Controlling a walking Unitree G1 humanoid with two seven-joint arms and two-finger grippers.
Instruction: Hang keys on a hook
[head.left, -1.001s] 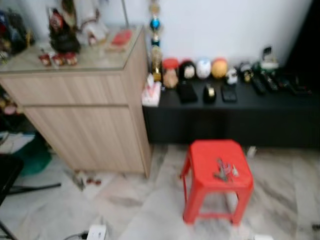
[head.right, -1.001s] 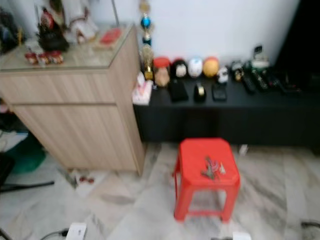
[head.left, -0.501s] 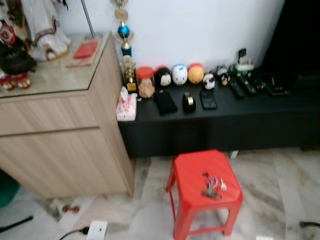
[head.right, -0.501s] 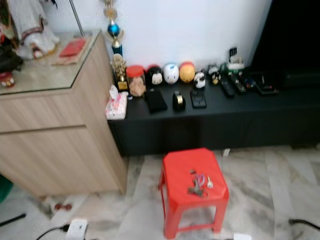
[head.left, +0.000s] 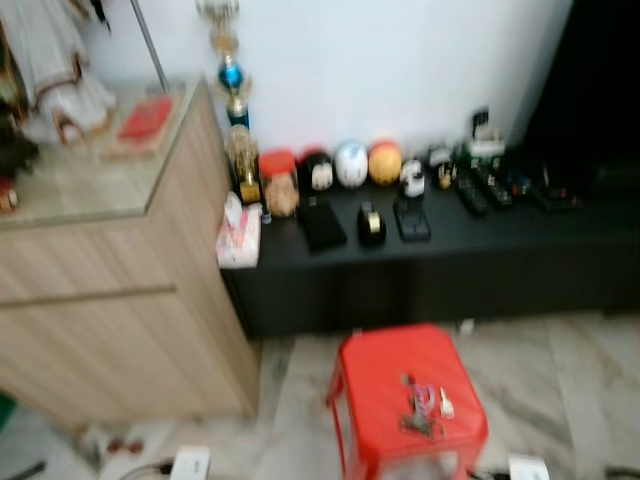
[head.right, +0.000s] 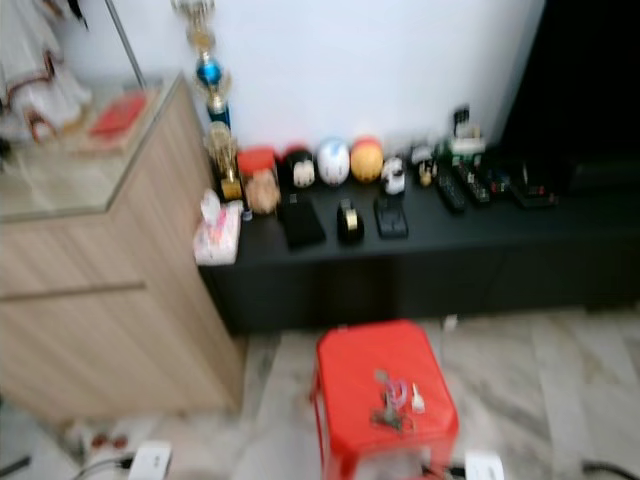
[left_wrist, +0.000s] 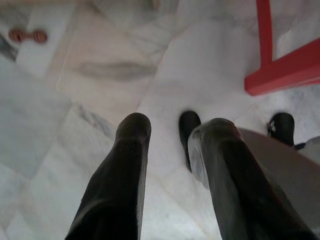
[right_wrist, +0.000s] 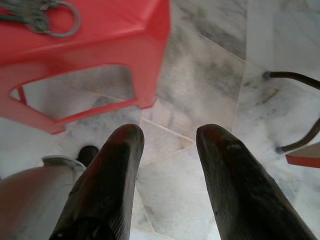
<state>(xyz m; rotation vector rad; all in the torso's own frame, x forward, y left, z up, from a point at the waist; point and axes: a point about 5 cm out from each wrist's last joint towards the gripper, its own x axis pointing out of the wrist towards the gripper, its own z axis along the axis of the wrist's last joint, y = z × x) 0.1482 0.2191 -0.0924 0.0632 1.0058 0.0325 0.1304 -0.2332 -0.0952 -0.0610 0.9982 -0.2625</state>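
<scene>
A bunch of keys (head.left: 422, 405) with a red loop and a white tag lies flat on the top of a red plastic stool (head.left: 378, 368) on the marble floor. In the right wrist view the keys (right_wrist: 35, 12) and their ring rest on the stool (right_wrist: 105, 30) beyond my right gripper (right_wrist: 170, 137), which hangs open over the floor beside it. My left gripper (left_wrist: 175, 130) is open too, well above the floor, with a stool leg (left_wrist: 280, 70) off to one side. Both hold nothing.
Behind the stool runs a low black bench (head.left: 470, 255) with several round figures, remotes and small items. A tall wooden cabinet (head.left: 120, 300) stands on the left, a trophy (head.left: 235, 90) and tissue pack (head.left: 238, 235) beside it. A white box and a cable (right_wrist: 295, 80) in view are part of my arm.
The whole picture has shifted and blurred, so the camera has moved; the stool now sits lower and nearer in view. The keys still lie on the stool.
</scene>
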